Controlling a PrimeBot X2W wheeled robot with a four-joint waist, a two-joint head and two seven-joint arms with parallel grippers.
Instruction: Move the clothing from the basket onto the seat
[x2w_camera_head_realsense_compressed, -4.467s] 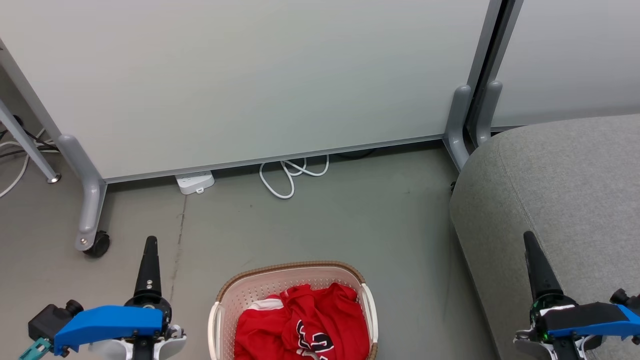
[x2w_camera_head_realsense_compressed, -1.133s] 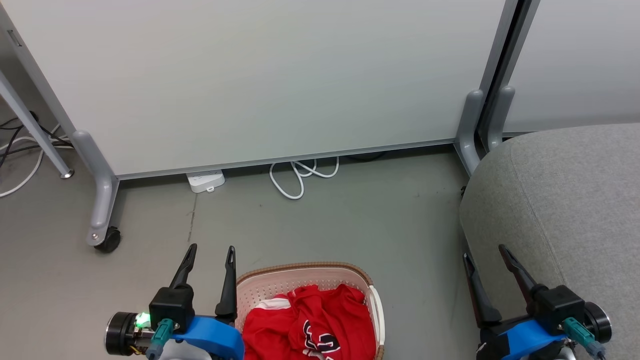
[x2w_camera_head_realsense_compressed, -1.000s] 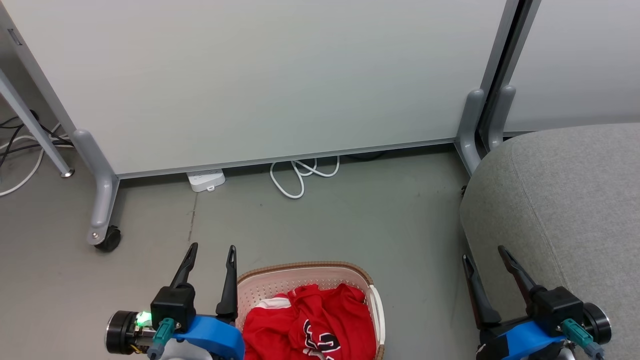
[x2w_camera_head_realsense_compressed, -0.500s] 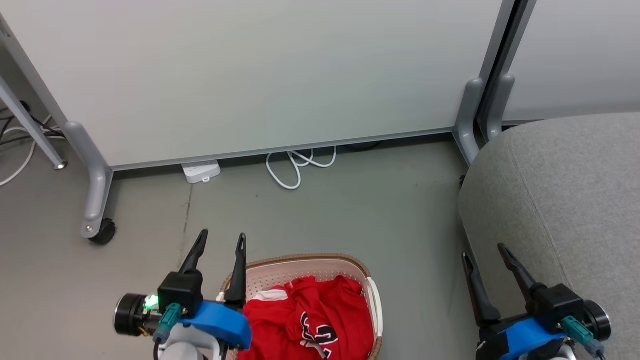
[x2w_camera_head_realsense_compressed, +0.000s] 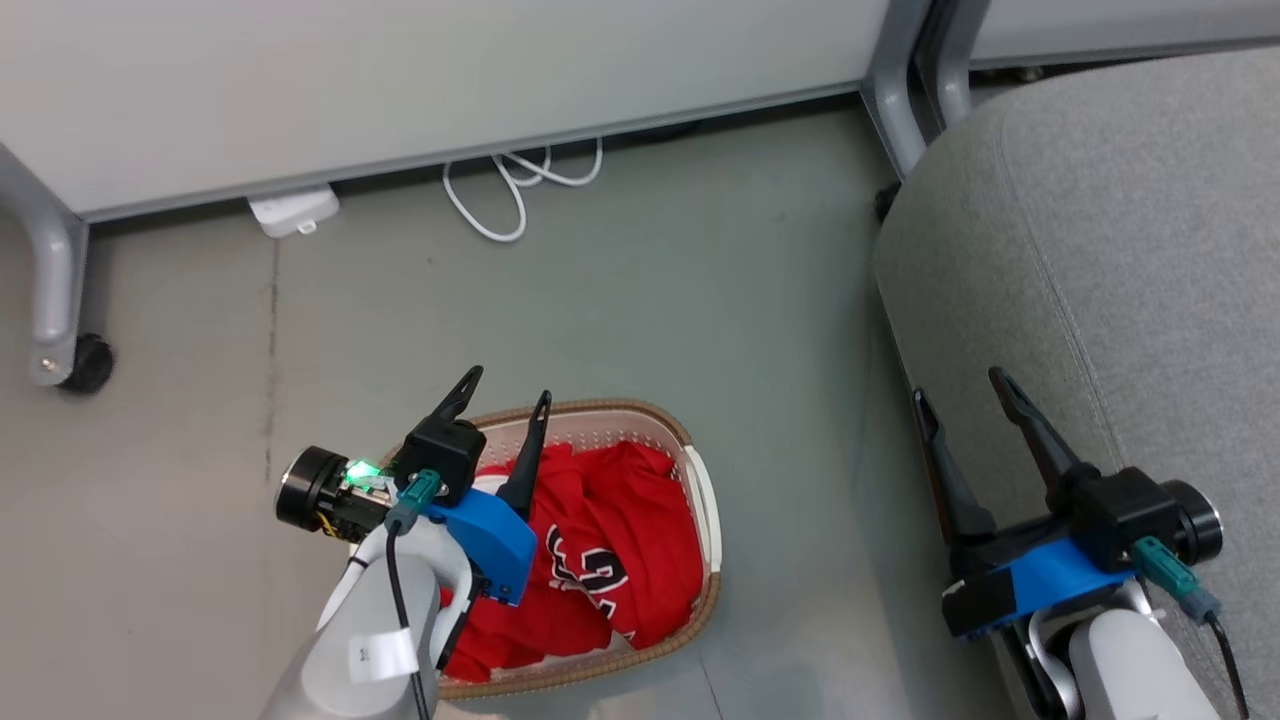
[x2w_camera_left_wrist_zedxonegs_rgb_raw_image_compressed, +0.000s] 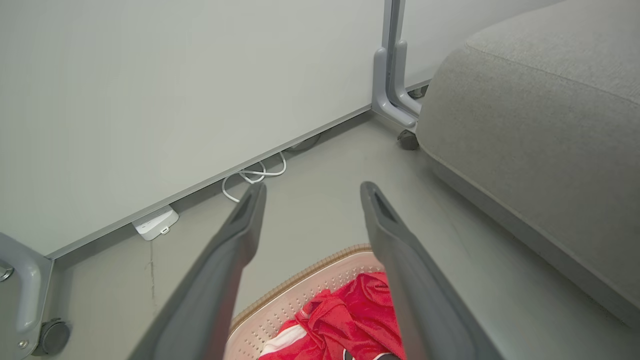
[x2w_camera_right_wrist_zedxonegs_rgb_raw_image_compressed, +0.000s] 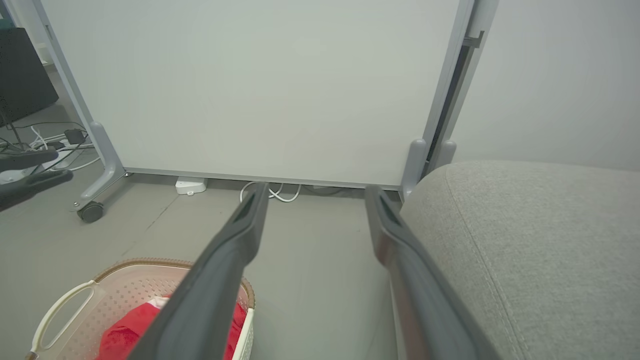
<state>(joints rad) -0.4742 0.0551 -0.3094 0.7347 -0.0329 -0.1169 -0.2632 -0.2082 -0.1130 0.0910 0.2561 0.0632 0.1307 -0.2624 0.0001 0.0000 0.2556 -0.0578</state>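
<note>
The left gripper (x2w_camera_head_realsense_compressed: 510, 383) hangs wide open, empty, over the far rim of the basket (x2w_camera_head_realsense_compressed: 620, 405); the clothing (x2w_camera_head_realsense_compressed: 610, 520) lies heaped just beneath its fingers (x2w_camera_head_realsense_compressed: 530, 445), seemingly untouched; the right gripper (x2w_camera_head_realsense_compressed: 957, 384), equally spread, holds nothing at the edge of the seat (x2w_camera_head_realsense_compressed: 1120, 250).

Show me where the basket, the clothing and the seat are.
basket (x2w_camera_head_realsense_compressed: 600, 425), head view, far perforated wall.
clothing (x2w_camera_head_realsense_compressed: 640, 500), head view, red fabric near its middle.
seat (x2w_camera_head_realsense_compressed: 1100, 250), head view, grey top surface.

Bright, even light, soft shadows; wrist views bend at edges w/ blurry fingers (x2w_camera_left_wrist_zedxonegs_rgb_raw_image_compressed: 220, 280).
</note>
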